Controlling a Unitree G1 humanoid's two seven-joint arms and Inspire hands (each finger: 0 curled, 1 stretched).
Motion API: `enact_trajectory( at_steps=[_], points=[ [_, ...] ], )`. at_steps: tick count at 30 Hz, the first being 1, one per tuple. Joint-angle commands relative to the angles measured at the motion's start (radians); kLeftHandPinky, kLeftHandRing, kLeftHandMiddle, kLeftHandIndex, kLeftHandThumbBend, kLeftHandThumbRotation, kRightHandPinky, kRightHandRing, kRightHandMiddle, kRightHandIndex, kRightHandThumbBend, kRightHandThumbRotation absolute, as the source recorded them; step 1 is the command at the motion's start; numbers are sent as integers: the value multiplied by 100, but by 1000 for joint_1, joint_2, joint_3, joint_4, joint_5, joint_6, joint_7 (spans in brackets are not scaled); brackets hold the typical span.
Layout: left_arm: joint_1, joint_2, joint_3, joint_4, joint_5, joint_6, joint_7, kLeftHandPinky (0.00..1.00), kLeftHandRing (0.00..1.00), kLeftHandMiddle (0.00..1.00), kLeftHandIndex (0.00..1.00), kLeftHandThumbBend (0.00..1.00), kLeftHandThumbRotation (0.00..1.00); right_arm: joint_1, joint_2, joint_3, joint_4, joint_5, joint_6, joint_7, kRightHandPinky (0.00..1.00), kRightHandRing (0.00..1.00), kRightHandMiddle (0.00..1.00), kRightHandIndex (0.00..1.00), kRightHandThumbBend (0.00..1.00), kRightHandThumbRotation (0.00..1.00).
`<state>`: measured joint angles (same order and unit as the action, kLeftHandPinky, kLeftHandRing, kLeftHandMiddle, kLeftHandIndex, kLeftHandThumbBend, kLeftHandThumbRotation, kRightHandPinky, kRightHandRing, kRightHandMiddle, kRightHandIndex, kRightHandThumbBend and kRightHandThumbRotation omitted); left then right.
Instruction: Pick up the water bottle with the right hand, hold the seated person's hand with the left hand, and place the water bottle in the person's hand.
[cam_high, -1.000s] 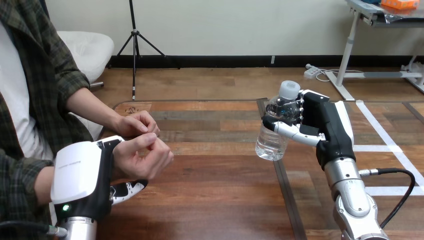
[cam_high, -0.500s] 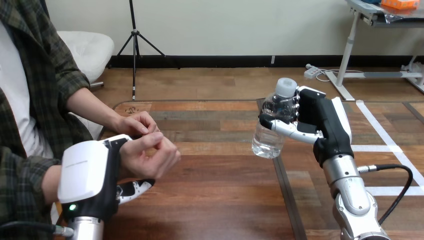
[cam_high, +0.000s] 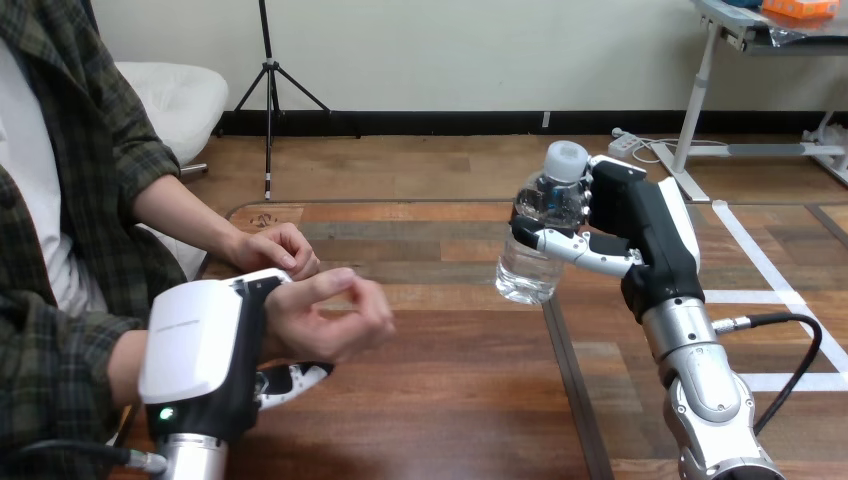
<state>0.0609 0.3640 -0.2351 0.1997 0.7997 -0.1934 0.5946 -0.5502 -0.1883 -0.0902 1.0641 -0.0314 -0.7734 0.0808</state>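
2 grips, table (cam_high: 450, 400) between: right fingers (cam_high: 572, 249) round bottle (cam_high: 528, 272), left fingers (cam_high: 292, 379) round person's wrist (cam_high: 279, 318).

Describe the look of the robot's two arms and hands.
The left forearm and right forearm are silver metal. The left hand is black with a large white back shell and a small green light. The right hand is black with a white shell and black-and-white fingers.

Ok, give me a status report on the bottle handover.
Left hand curled round person's wrist. Right hand gripping water bottle, lifted off table, apart from person's nearer hand. Nothing between them.
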Motion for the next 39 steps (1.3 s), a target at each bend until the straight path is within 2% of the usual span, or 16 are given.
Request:
enact_trajectory(
  at_steps=[1, 8, 20, 27, 39],
  points=[
    [-27, -31, -62, -65, 25, -56, 1, 30, 35, 39, 41, 91, 0, -60, 22, -6, -67, 24, -41, 7, 39, 43, 48, 50, 72, 0],
    [-23, -41, -70, -77, 30, -60, 1, 30, 34, 38, 41, 92, 0, -58, 32, -4, -82, 27, -41, 16, 38, 43, 48, 50, 72, 0],
    [-20, -47, -85, -82, 44, -81, 2, 29, 33, 38, 40, 93, 0, -58, 54, -10, -100, 68, -41, 79, 38, 42, 48, 50, 71, 0],
    [-15, -50, -96, -91, 51, -70, -20, 28, 33, 38, 41, 92, 0, -55, 60, -9, -112, 65, -34, 87, 38, 42, 48, 50, 71, 0],
    [-17, -51, -114, -89, 60, -70, -23, 31, 35, 39, 41, 92, 0, -54, 67, -8, -120, 71, -44, 123, 39, 43, 48, 50, 69, 0]
  ],
)
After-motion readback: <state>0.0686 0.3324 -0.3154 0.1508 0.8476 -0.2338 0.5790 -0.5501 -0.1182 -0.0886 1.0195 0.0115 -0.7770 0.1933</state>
